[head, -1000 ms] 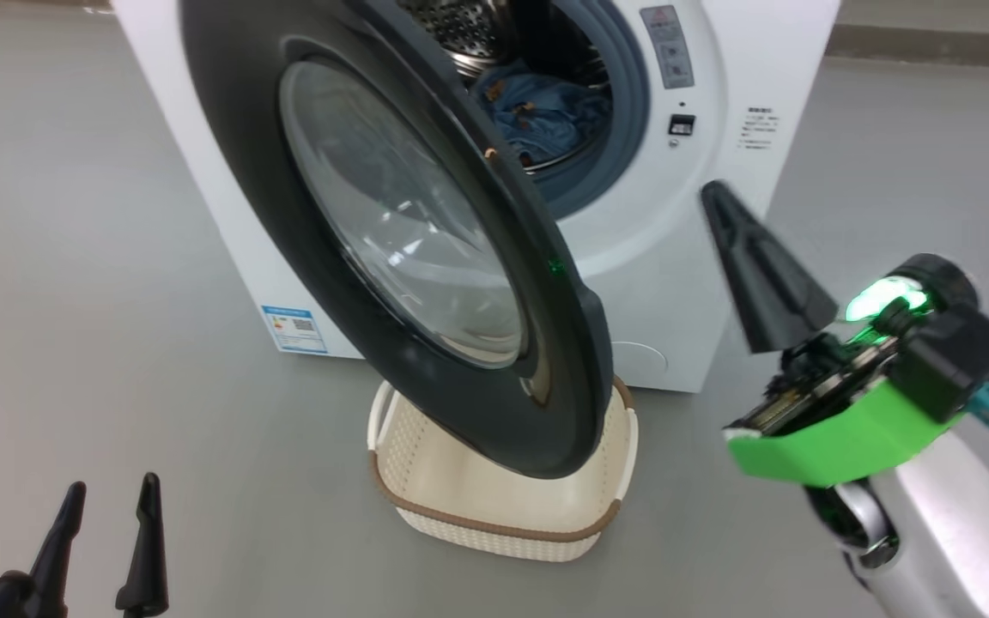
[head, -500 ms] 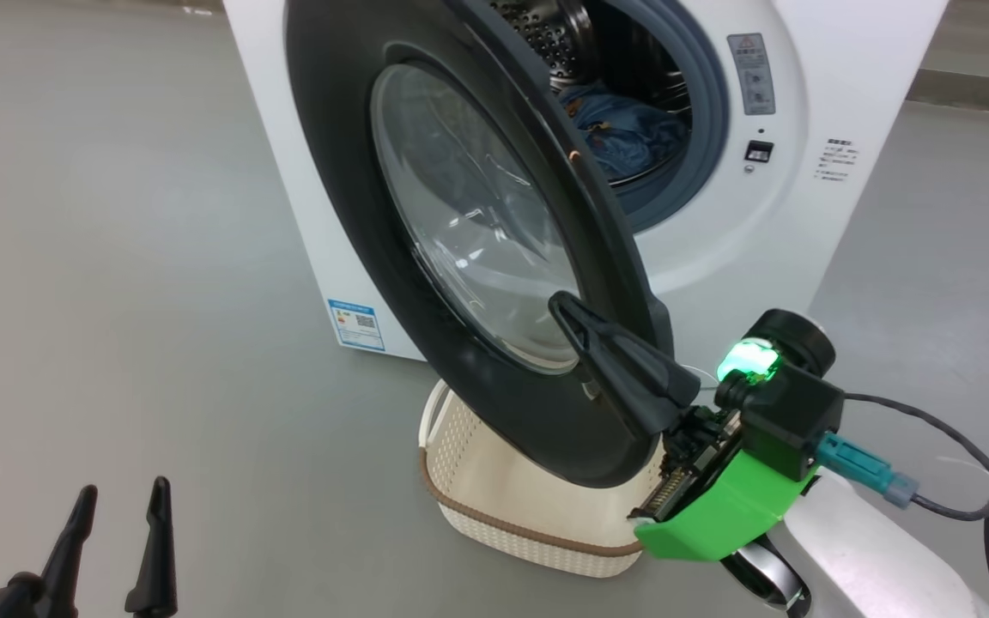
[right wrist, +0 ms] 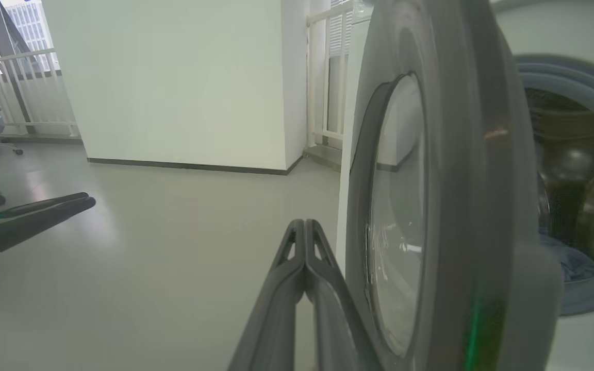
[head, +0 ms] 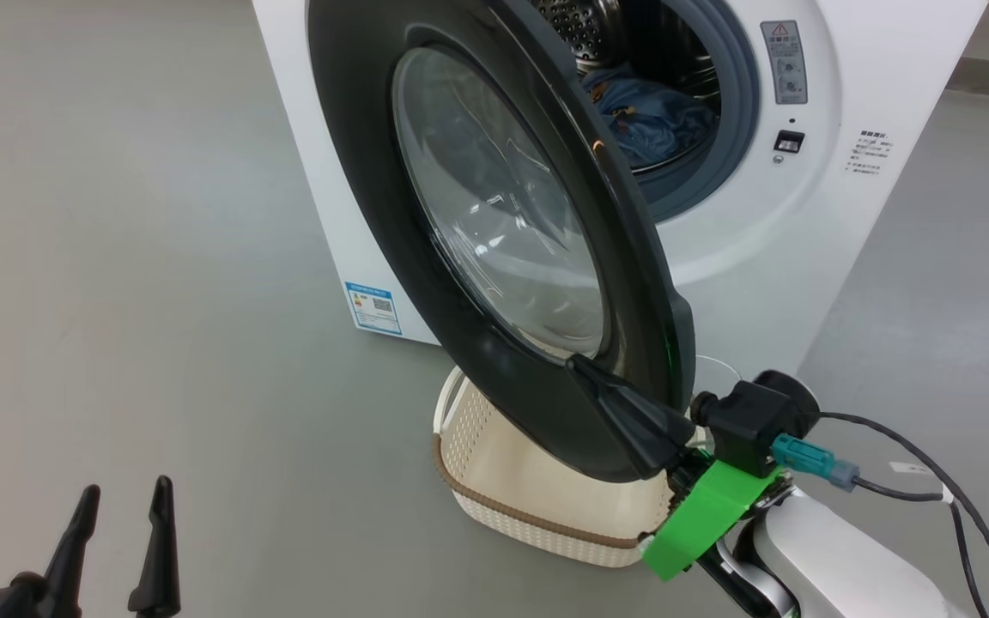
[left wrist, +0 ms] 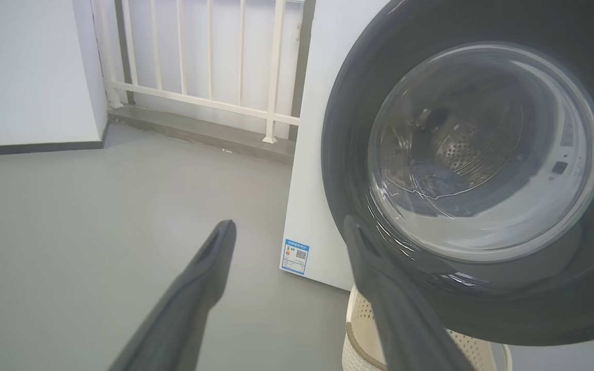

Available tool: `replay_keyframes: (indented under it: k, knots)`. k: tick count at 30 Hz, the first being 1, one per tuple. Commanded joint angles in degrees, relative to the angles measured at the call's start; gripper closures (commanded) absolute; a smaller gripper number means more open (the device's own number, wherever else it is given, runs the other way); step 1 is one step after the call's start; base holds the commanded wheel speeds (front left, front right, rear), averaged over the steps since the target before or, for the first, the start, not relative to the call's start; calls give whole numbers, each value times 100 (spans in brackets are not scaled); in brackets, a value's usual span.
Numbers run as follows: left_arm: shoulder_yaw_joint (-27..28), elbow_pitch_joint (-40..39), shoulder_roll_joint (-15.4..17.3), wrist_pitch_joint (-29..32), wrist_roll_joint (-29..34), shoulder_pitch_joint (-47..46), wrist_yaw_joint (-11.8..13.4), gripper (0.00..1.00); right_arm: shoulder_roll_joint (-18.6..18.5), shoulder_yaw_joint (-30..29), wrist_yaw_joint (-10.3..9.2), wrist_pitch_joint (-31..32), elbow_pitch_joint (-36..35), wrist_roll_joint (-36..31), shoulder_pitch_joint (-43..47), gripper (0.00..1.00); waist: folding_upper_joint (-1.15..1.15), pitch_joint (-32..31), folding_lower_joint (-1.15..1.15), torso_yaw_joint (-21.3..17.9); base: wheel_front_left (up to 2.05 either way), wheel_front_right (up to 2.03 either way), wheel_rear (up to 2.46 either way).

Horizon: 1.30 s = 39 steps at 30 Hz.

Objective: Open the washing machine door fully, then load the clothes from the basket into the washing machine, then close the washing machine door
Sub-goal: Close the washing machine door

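My right gripper (head: pixel 576 365) is pinched shut on nothing, its tip low at the outer face of the door (head: pixel 503 206); I cannot tell if it truly touches. The door stands half open, its face running alongside my fingers, with the clothes (head: pixel 658 120) inside the machine (head: pixel 889 69) beyond it. So I judge the push goes sideways, toward the machine. My left gripper (head: pixel 125 487) hangs wide, empty, well apart. The basket (head: pixel 512 481) below the door looks empty.
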Motion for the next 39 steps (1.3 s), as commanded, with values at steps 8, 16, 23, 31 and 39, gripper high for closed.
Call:
replay_keyframes:
  k: [8, 16, 23, 31, 39]
  knots:
    - [242, -100, 86, -60, -23, -287, -27, 0, 1, 138, 24, -114, 501, 361, -102, 100, 0, 151, 0, 10, 0, 0, 0]
    - [253, -143, 116, -60, -37, -336, -28, 0, -16, -165, 24, -118, 523, 351, -190, 100, 0, 307, 0, 3, 0, 0, 0]
    - [254, -156, 117, -60, -62, -397, -28, 0, -78, -474, 24, -119, 507, 266, -231, 100, 0, 461, 0, -32, 0, 0, 0]
    - [197, -177, 148, -60, -110, -529, -28, 0, -229, -816, 24, -119, 569, 188, -364, 100, 0, 746, 0, -53, 0, 0, 0]
    - [203, -248, 215, -60, -125, -674, -28, 0, -365, -1163, 24, -119, 576, 106, -641, 100, 0, 1118, 0, -49, 0, 0, 0]
